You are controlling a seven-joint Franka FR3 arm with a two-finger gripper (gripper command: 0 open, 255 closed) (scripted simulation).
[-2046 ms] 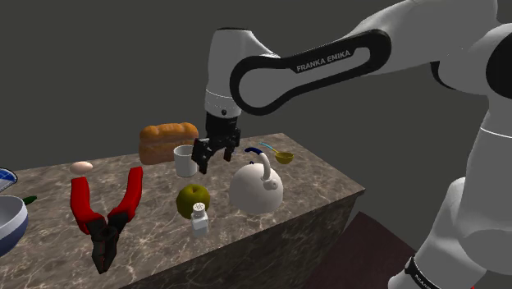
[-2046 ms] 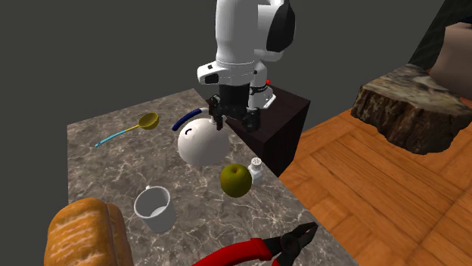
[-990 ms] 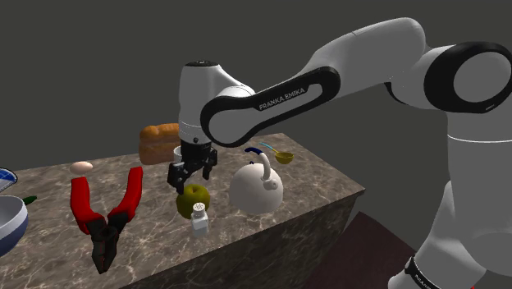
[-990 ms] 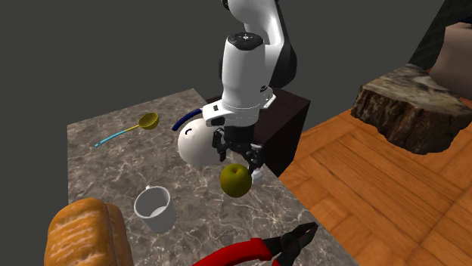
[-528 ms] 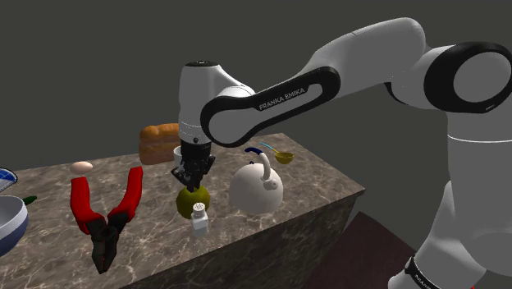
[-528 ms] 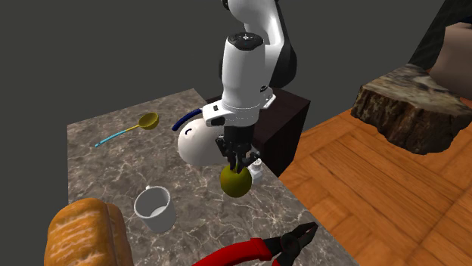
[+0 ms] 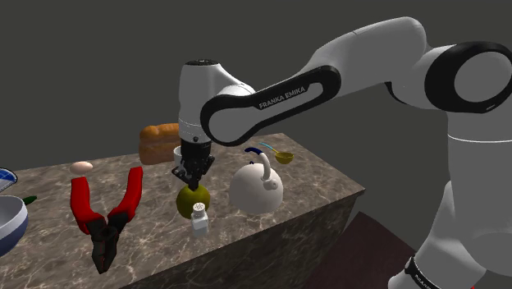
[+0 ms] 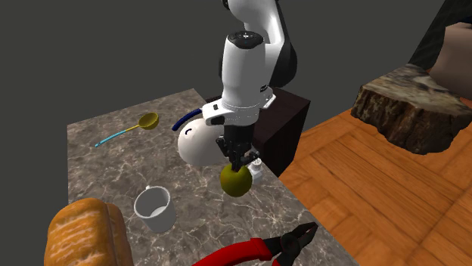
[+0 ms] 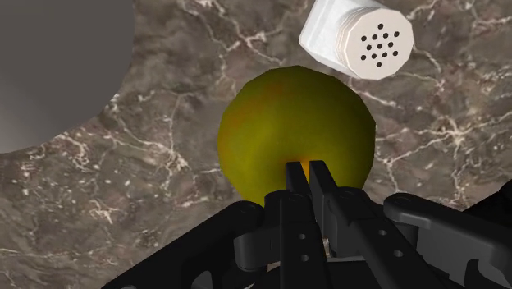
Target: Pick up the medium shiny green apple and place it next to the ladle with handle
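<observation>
**A:** Shoulder view first. The white kettle (image 7: 256,187) stands towards the counter's (image 7: 164,246) right-hand end. The apple (image 7: 194,200) is down on the marble just beside the kettle, on the shoulder view's left.

**B:** And the gripper (image 7: 194,181) is straight above the apple, fingers drawn together and pointing down at its crown. The shaker (image 7: 199,222) crowds the front edge. The red pliers (image 7: 104,215) lie further from the kettle, with bare marble in between.

**A:** The ladle (image 7: 279,155) is behind the kettle, by the far corner.

**B:** Second exterior view now. The apple (image 8: 236,181) is in front of the kettle (image 8: 198,143), close to the counter edge over the wood floor (image 8: 355,189).

**A:** There's room here! Open marble runs from the kettle to the ladle (image 8: 140,125), and more towards the mug (image 8: 154,208).

**B:** Wrist view. The black fingertips (image 9: 295,174) are nearly meeting, only a sliver between them, right at the top of the apple (image 9: 287,123).

**A:** So they're closed, and the apple's body isn't between them. I can't tell whether they pinch anything. The shaker (image 9: 354,38) is just beyond the apple, and the kettle (image 9: 57,66) bulges in opposite.
</observation>
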